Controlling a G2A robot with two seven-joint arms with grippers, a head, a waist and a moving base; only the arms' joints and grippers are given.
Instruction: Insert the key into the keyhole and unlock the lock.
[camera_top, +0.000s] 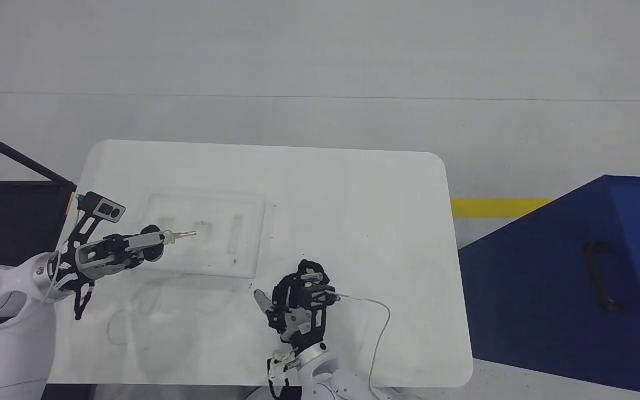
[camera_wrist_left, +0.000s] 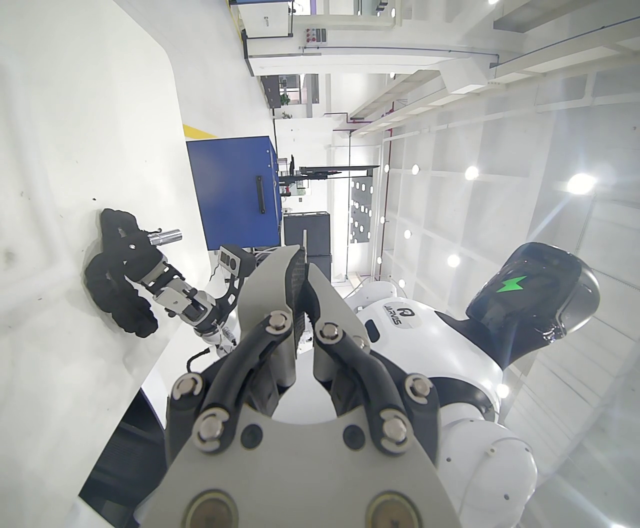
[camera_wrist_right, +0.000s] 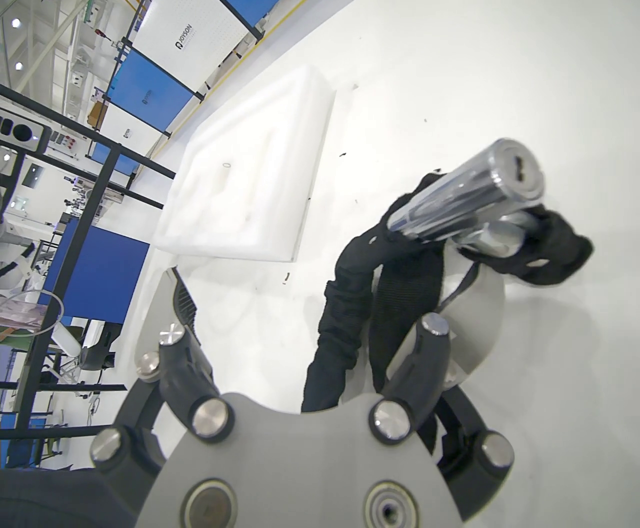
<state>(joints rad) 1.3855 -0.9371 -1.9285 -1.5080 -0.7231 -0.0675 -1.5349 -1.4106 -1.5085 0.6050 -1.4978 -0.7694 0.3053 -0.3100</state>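
Nearest the robot, at the middle of the near edge of the white surface (camera_top: 380, 200), the right gripper (camera_wrist_right: 322, 272) sits low with its fingers spread wide. A cable lock (camera_wrist_right: 465, 200), a shiny metal cylinder on a black fabric sleeve (camera_wrist_right: 350, 300), lies between them. It appears to rest against one finger rather than being squeezed by both. The keyhole (camera_wrist_right: 520, 170) is a small slot in the cylinder's end face, raised off the surface.

Farther out and to the left, the left gripper (camera_wrist_left: 301, 262) has its fingers pressed together, pinching the key (camera_top: 181, 236). The blade points right, over a white foam tray (camera_top: 255, 212). Key and keyhole are well apart.

The main risk looks to be the loose lock. With no firm clamp on it, a push from the key would likely shove or tip the cylinder instead of entering the slot, and the soft sleeve offers little support. Turning the key could then spin the whole cylinder rather than release it. The key is thin, so a glancing touch on the cylinder's rim could twist it in the pinch or knock it free. The blade must also match the slot in both angle and rotation, or it will jam at the face.
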